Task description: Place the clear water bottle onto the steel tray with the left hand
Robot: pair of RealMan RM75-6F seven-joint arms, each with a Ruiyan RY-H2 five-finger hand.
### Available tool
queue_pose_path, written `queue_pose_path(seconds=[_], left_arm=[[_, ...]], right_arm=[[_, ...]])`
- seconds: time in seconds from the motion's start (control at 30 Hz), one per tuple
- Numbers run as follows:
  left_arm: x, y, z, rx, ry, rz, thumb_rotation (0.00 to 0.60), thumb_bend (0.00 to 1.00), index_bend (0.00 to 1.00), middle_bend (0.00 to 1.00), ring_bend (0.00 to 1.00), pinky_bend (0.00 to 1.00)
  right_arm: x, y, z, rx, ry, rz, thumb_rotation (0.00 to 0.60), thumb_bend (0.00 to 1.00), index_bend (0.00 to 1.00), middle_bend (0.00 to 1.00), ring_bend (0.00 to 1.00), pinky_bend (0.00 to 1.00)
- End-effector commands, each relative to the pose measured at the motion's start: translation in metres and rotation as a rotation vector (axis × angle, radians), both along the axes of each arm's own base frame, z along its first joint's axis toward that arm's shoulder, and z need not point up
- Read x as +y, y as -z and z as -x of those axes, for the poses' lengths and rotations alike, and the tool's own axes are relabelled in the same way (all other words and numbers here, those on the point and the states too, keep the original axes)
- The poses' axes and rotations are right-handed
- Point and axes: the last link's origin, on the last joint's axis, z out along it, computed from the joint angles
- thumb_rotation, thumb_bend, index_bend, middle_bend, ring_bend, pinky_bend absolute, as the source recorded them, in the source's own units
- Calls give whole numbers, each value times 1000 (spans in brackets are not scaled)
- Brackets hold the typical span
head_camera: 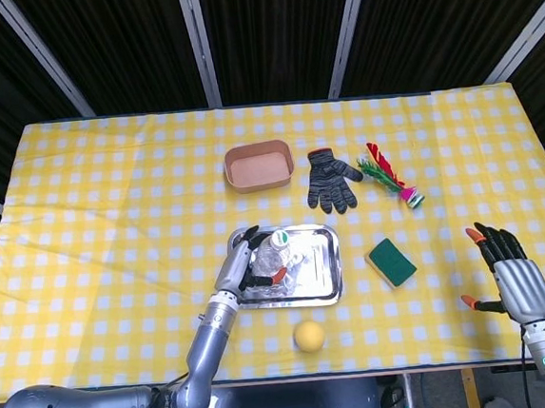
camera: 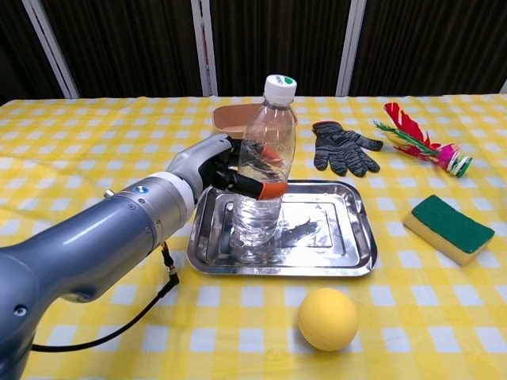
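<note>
left hand grips clear plastic water bottle, tilted, base on rectangular steel tray | right hand only in head view, fingers spread, holding nothing

Bright, even overhead light, sharp focus throughout, soft shadows and glare on the steel tray.

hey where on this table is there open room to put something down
Bare cloth spans the far-left side, left of the brown box and steel tray. It is crowded around the glove, shuttlecock and sponge; the left hand occupies the tray.
</note>
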Motion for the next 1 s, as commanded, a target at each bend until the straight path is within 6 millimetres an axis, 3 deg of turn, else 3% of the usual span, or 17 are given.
queue_pose_path(seconds=[0.03,0.13,0.27,0.53,0.67,0.8,0.9,1.0], left_arm=[[-1,0,3,19,20,3,600,318,225,252,0,0],[-3,-2,6,30,49,13,600,245,95,154,0,0],[-6,-7,7,11,75,32,600,232,23,106,0,0],[-15,-32,16,7,128,11,600,198,0,9,0,0],[-24,-59,33,24,147,-17,600,197,0,1,0,0],[-39,-109,66,13,118,-99,600,199,0,0,0,0],[-54,-152,112,80,70,-243,600,203,0,16,0,0],[-60,-191,165,258,18,-466,600,206,0,43,0,0]], right_arm=[[0,0,0,1,-1,-1,600,49,54,0,0,0],[0,1,-1,0,-2,-1,600,49,54,0,0,0],[0,0,0,1,0,1,600,50,54,0,0,0],[0,1,-1,4,2,-1,600,49,54,0,0,0],[0,2,-1,6,3,-3,600,49,54,0,0,0],[1,3,-3,7,-3,-7,600,49,54,0,0,0],[2,4,-5,4,-11,-5,600,50,54,0,0,0],[2,2,-5,4,-12,-1,600,49,54,0,0,0]])
